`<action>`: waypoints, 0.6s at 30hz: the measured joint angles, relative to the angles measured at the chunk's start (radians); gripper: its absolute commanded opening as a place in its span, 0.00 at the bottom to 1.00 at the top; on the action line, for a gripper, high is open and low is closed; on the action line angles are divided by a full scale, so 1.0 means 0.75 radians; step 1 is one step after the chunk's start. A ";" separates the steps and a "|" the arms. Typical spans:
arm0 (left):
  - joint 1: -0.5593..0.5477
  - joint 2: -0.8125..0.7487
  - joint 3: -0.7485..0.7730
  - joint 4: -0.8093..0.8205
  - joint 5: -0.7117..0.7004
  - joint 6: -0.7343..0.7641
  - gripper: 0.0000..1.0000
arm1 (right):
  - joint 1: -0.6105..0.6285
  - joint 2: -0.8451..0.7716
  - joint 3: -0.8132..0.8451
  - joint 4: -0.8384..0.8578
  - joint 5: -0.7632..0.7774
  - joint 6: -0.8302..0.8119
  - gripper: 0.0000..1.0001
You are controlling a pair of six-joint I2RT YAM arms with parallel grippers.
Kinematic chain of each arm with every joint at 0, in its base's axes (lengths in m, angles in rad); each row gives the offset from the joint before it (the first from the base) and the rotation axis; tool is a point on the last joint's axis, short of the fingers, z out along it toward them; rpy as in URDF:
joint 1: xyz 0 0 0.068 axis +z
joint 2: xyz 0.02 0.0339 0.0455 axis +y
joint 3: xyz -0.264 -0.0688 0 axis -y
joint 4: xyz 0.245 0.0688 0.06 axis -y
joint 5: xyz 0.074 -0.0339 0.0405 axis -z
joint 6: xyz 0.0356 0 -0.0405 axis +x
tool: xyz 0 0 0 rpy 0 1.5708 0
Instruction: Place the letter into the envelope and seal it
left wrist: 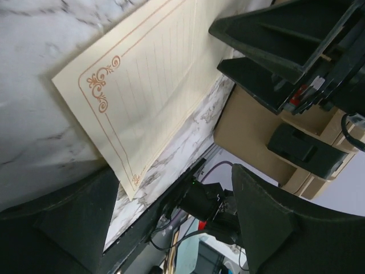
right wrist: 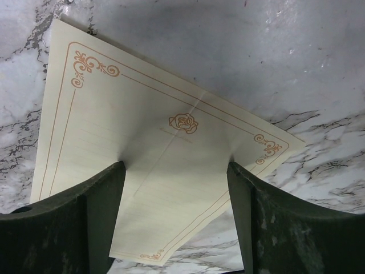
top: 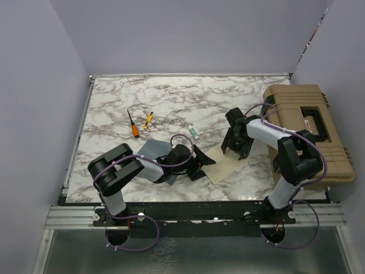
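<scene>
Right claw (right wrist: 175,171): jaws wide, pointing down, both fingers (right wrist: 91,222) tip-down on the letter (right wrist: 142,142). The paper dimples slightly at each contact. It is pinned, not gripped; nothing sits between the jaws but the flat sheet.

Left claw (left wrist: 171,228): jaws wide too, lying low over the surface (top: 171,97), aimed right at the letter's left side. It holds nothing. The letter's near corner reaches into the gap just beside one finger; can't tell if they touch.

Letter: flat on the surface, near-centre and slightly right, between the two claws and skewed to the surface edges. It shows an orange border line, scroll corners, a rose emblem in the middle and a fold crease.

Envelope (top: 153,149): grey-blue, flat on the surface left of the letter and apart from it, with its near part hidden under the left arm. Flap state not readable.

Farther out:
- An orange-handled screwdriver (top: 133,125) and a yellow cutter (top: 148,119) lie side by side, far-left of the envelope.
- A small teal item (top: 194,132) sits far of the left claw; too small to identify.
- A tan toolbox (top: 296,114), lid shut, stands at the right edge.
</scene>
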 measured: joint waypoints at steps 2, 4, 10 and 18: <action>-0.021 0.026 0.025 0.006 0.006 -0.017 0.81 | -0.001 0.000 -0.002 0.003 -0.019 0.001 0.75; -0.040 0.038 0.036 0.011 0.004 -0.026 0.81 | -0.002 0.000 -0.004 0.006 -0.036 0.000 0.75; -0.052 0.028 0.011 0.048 -0.061 -0.003 0.73 | -0.008 -0.013 -0.021 0.023 -0.072 0.000 0.75; -0.051 0.019 -0.024 0.085 -0.188 0.100 0.29 | -0.009 -0.036 -0.045 0.043 -0.132 -0.002 0.74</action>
